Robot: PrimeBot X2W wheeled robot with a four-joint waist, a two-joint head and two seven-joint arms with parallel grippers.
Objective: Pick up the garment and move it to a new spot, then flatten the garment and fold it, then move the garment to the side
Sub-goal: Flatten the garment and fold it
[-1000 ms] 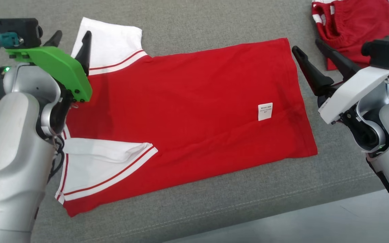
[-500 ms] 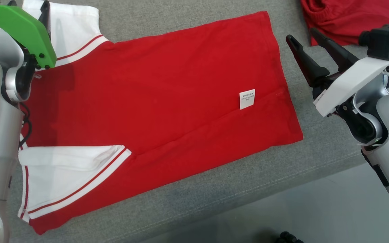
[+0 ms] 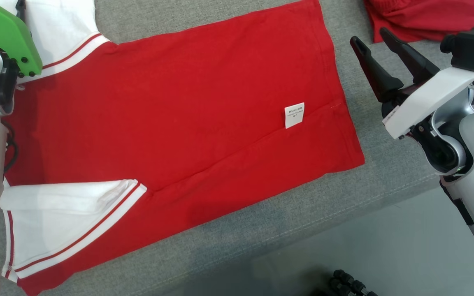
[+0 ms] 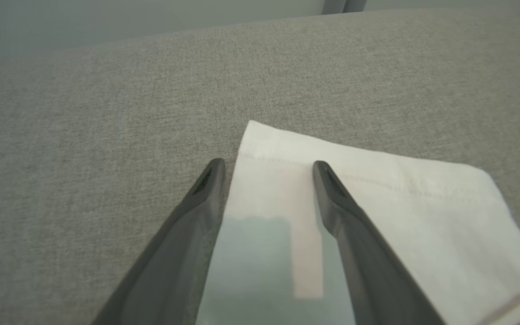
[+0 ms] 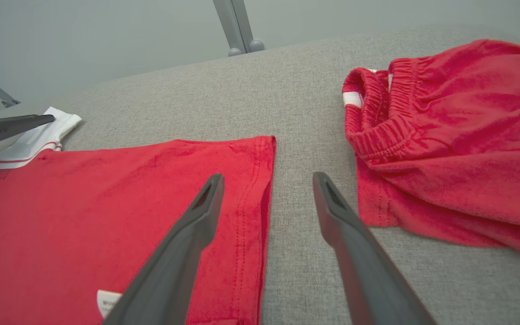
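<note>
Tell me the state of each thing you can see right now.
red shirt, spread flat, near sleeve folded inward
left gripper, open, over the far sleeve
right gripper, open, empty, beside the shirt
red shorts, crumpled in a heap

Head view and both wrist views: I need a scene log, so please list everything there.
shirt: one, red with white sleeves, flat on the cushion
label: one, white, on the shirt near its hem
shorts: one, red, bunched at the cushion's far right
cushion: one, grey, under both garments
floor: one, pale grey, beside the cushion
ribbed object: one, black, on the floor
metal legs: at least two, grey, beyond the cushion
left claw: one, dark, open, over the far sleeve
right claw: one, dark, open, between shirt and shorts
</note>
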